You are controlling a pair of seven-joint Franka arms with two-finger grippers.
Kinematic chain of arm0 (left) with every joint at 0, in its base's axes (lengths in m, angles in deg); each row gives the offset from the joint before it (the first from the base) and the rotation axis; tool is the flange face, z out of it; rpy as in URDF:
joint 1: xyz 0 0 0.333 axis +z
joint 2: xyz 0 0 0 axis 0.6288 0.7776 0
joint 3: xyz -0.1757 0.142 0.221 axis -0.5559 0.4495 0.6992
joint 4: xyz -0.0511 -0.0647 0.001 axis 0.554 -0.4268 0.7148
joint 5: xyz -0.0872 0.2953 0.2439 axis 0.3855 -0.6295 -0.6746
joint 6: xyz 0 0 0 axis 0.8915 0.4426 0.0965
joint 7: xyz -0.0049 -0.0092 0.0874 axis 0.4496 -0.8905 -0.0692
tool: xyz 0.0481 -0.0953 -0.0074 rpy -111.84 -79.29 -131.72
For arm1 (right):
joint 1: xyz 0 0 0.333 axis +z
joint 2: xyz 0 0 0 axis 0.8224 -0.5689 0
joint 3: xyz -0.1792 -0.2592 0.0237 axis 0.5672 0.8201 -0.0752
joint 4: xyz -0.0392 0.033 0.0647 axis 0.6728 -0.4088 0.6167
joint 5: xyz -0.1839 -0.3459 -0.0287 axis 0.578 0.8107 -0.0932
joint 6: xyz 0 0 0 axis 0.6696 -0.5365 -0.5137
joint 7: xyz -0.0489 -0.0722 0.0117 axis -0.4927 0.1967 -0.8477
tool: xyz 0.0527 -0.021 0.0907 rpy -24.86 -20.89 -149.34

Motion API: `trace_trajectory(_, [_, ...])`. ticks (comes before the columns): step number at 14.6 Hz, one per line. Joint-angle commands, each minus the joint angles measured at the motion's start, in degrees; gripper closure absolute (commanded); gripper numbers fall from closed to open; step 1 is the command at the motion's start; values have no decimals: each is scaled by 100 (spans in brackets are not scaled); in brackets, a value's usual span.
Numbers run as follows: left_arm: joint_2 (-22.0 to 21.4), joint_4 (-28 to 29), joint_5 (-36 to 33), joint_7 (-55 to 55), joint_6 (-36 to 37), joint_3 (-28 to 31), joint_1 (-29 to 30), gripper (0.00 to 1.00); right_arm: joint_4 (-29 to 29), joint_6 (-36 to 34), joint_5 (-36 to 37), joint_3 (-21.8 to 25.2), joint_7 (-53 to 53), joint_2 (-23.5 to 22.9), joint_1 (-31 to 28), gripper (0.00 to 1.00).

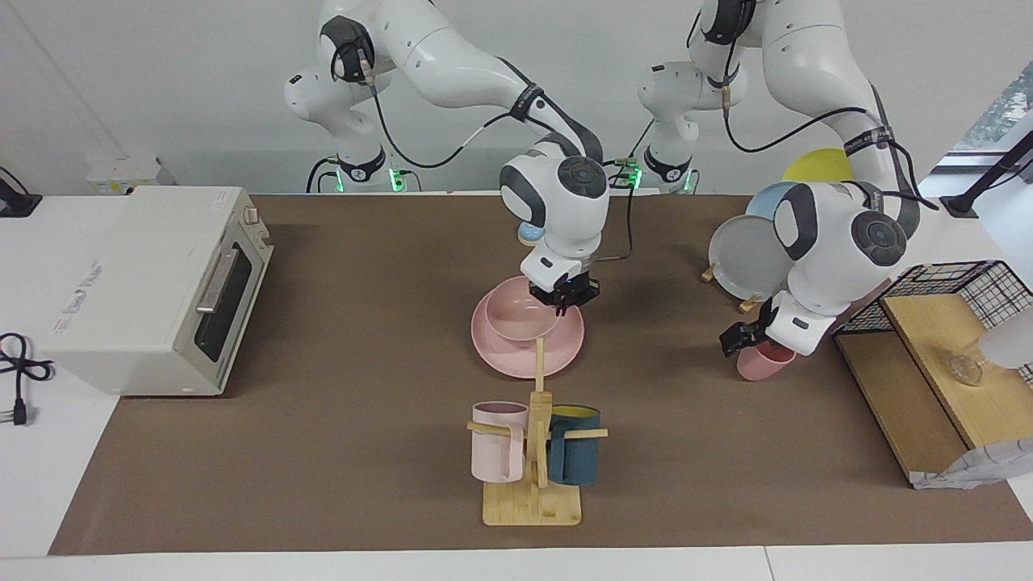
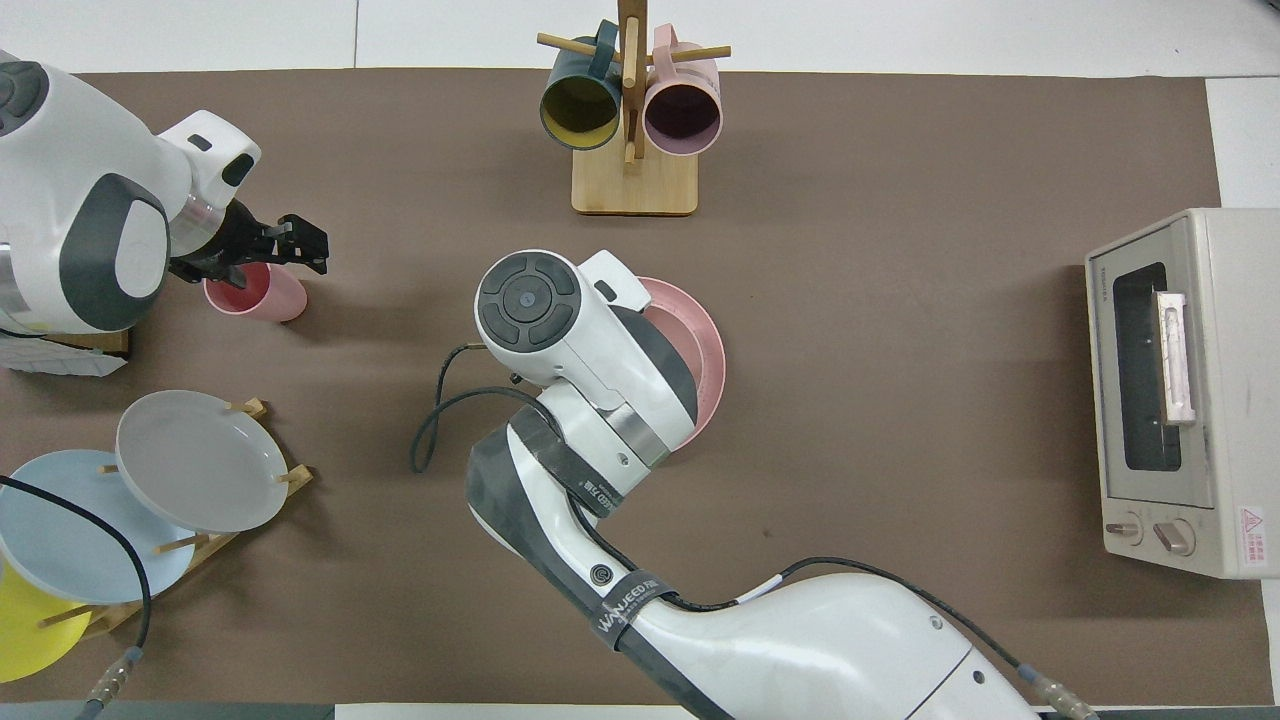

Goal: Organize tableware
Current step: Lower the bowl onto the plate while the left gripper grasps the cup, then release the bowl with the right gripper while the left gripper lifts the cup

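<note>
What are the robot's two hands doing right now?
Right gripper: shut on the bowl rim, over the plate.
Left gripper: open just above the cup.

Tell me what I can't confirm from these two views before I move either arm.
- Overhead view: the right arm covers the pink bowl and most of the pink plate.
- Facing view: whether the right gripper holds the bowl's rim is too small to tell.
- Both views: the left gripper hides part of the pink cup; contact is unclear.
- Overhead view: the yellow plate is cut off by the edge.
</note>
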Motion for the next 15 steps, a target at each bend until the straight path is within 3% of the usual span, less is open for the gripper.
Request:
trace_trajectory(1, [-113, 400, -22, -94, -392, 50, -49, 2, -38, 83, -113, -7, -90, 70, -83, 58])
trace_trajectory(3, [-131, 488, -30, -50, -420, 50, -49, 15, -20, 83, -104, -7, -64, 97, -145, 22])
trace_trajectory(4, [-131, 515, -91, -33, -420, 50, -49, 35, 24, 65, -78, 11, -29, 158, -154, 0])
trace_trajectory(5, [-149, 532, -188, 11, -420, 50, -49, 79, 137, 30, -78, 28, -11, 271, -250, 0])
trace_trajectory(6, [-149, 532, -267, 220, -402, 50, -41, 100, 121, -100, -87, 20, 50, 429, -381, 0])
trace_trajectory(8, [-140, 463, -285, 792, -385, 59, 12, 100, 95, -827, -60, 37, 679, 929, -802, 0])
trace_trajectory(12, [-114, 349, -540, 838, -359, 50, -14, 100, 86, -2287, -139, 11, 2235, 1896, -2172, 0])
trace_trajectory(15, [-105, -229, -470, 637, 210, 24, -84, 100, -45, -2965, -69, 81, 3475, 2625, -2737, 0])
